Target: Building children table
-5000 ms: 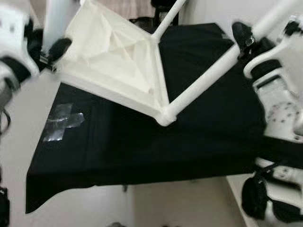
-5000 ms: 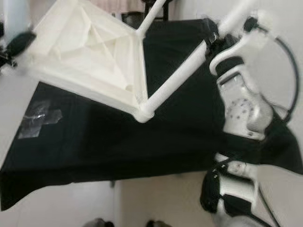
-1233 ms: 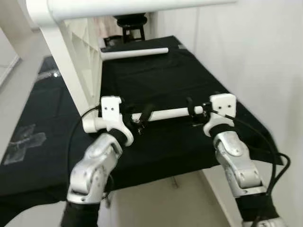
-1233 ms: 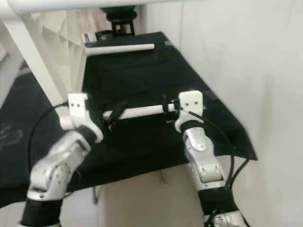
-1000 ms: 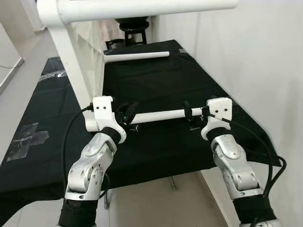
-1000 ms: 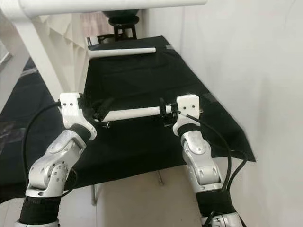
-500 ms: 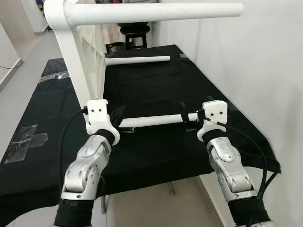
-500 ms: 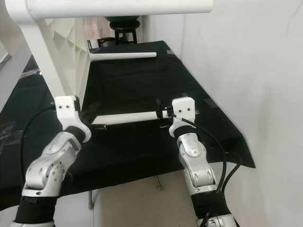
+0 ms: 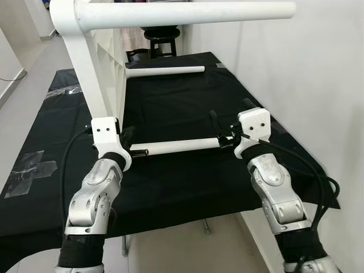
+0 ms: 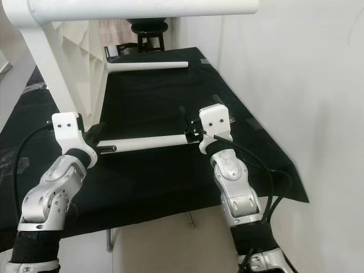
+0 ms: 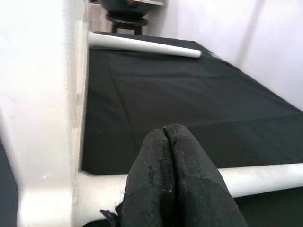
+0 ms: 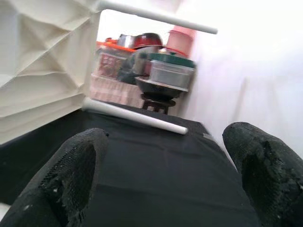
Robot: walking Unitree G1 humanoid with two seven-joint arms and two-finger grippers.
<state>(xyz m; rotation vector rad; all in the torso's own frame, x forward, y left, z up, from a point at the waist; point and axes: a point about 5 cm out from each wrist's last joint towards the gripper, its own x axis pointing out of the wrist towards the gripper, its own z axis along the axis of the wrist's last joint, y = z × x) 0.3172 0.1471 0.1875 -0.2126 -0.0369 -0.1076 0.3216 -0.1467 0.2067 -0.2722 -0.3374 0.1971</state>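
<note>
I saw the white children table [image 9: 102, 62] standing on its side on the black tabletop [image 9: 187, 102], its underside facing right and its legs pointing to the right. One leg [image 9: 187, 12] ran across the top of the head views, another leg [image 9: 165, 70] lay far on the cloth, and the near leg [image 9: 176, 146] reached between my two tools.

The left tool [image 11: 173, 142] was at the near leg, close to its joint with the table frame. In the left wrist view its fingers were pressed together, and they gripped nothing. The right tool [image 9: 219, 133] was at the free end of that leg, and in the right wrist view its fingers [image 12: 265, 165] stood wide apart, so it also held nothing.

My worry was that the table was balanced on its edge with no tool gripping it. If I pushed the near leg carelessly, the table could tip over or slide on the loose cloth, and it could fall off the near edge.
</note>
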